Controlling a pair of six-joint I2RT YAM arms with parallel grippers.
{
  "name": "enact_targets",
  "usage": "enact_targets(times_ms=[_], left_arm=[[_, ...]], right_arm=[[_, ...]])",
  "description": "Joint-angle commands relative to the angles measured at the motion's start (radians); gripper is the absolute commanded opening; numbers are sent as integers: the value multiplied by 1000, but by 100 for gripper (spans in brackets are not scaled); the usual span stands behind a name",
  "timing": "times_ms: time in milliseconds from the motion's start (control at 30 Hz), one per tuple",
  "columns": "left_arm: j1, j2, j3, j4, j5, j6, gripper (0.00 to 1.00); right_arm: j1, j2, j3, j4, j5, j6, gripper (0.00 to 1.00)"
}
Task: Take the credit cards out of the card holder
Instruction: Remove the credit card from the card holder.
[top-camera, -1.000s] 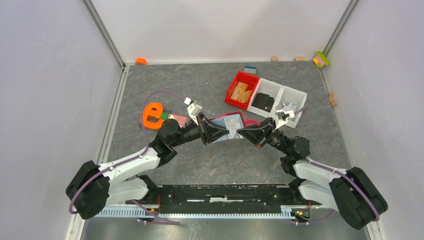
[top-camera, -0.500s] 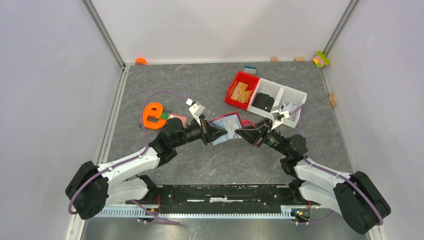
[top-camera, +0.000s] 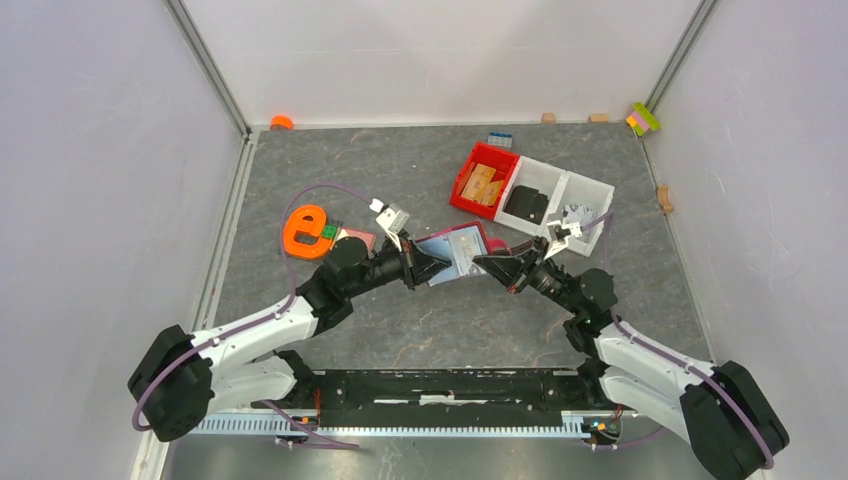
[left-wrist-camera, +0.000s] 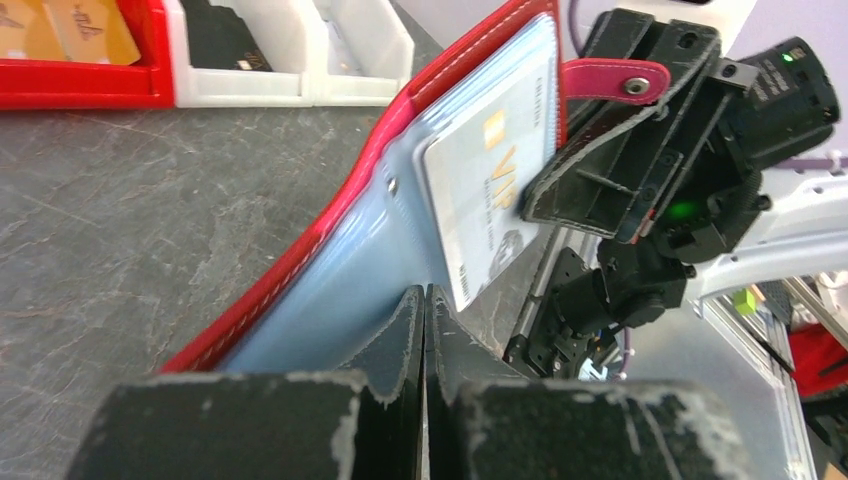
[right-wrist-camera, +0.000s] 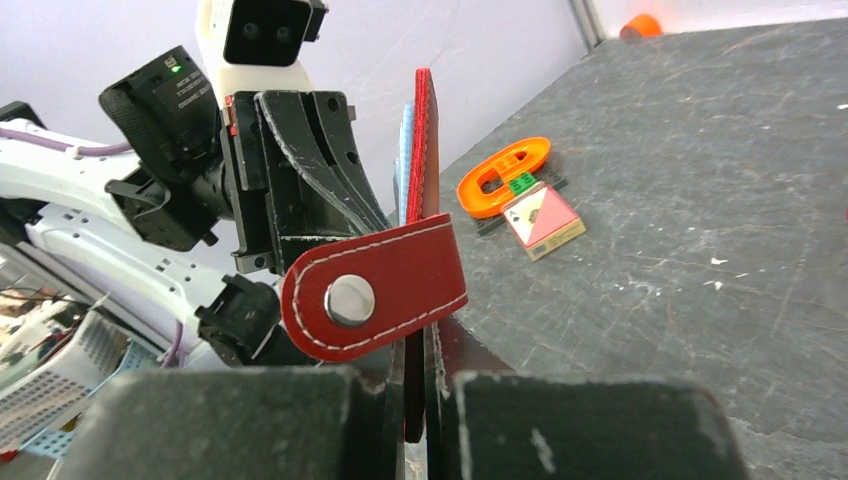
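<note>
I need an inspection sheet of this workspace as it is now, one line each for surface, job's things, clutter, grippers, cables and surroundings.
Surface: grey mat, no spill seen.
Job's things: card holder open, held between both grippers; a pale card marked VIP lies tilted at its clear sleeve; in or out, cannot tell.
Clutter: red bin with tan pieces, white bins, orange letter e, small card box, blue brick.
Grippers: left gripper shut on the clear sleeve; right gripper shut on the holder's edge by the snap strap.
Cables: purple cable loops over the mat, touching no clutter.
Surroundings: white walls; small blocks along the back edge.
</note>
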Motion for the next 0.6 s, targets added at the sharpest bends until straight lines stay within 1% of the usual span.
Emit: enact_targets(times_ms=[0, 133, 167, 200, 300, 433, 533, 567], left_arm=[[-1, -23, 38, -39, -93, 54, 2], [0, -27, 41, -59, -115, 57, 2], [0, -32, 41, -59, -116, 60, 4], [-1, -35, 39, -58, -116, 62, 9], [-1, -48, 31, -50, -110, 65, 35], [-1, -63, 22, -58, -144, 64, 63], [-1, -74, 13, -60, -171, 62, 81], [0, -76, 10, -58, -174, 61, 98]], right_arm=[[-10, -46, 14, -15, 70, -34, 1], [-23, -63, 0, -21, 94, -28, 1], [-27, -69, -5, -22, 100, -23, 1], [-34, -76, -11, -19, 107, -18, 1], [-49, -96, -27, -11, 114, -8, 0], [-66, -122, -43, 10, 116, 12, 0], [-79, -131, -56, 33, 114, 30, 0], [-83, -133, -62, 44, 110, 39, 0]])
